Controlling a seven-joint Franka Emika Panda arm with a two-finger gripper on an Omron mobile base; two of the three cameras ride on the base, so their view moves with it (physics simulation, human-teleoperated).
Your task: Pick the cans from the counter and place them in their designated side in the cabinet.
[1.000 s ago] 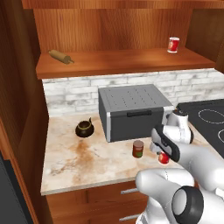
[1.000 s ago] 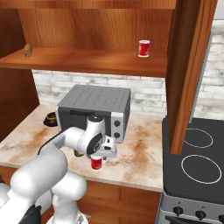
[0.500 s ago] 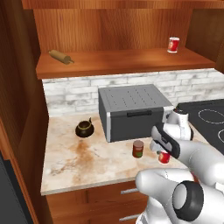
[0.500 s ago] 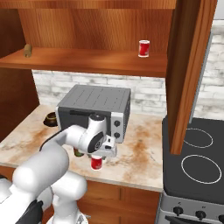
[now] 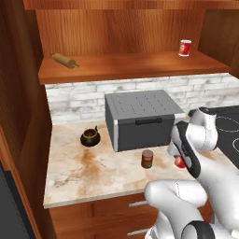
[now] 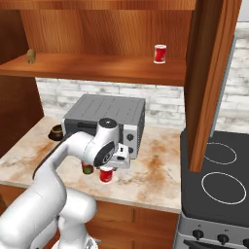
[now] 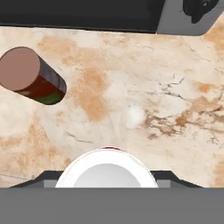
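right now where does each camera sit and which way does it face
Left base view: behind the arm's left, facing forward and down at the counter and toaster oven; white arm at lower right.
Right base view: behind the arm's right, facing the same counter; arm at lower left, gripper above the red can.
Hand view: on the hand, looking straight down at that can's top.
All three share the dark can.

The gripper (image 6: 108, 168) has risen a little higher with the red can (image 6: 106, 174) than a second ago, and the hand above it has tipped slightly. In the right base view less of the can's top shows beneath the hand now. The can itself has moved up with the gripper.
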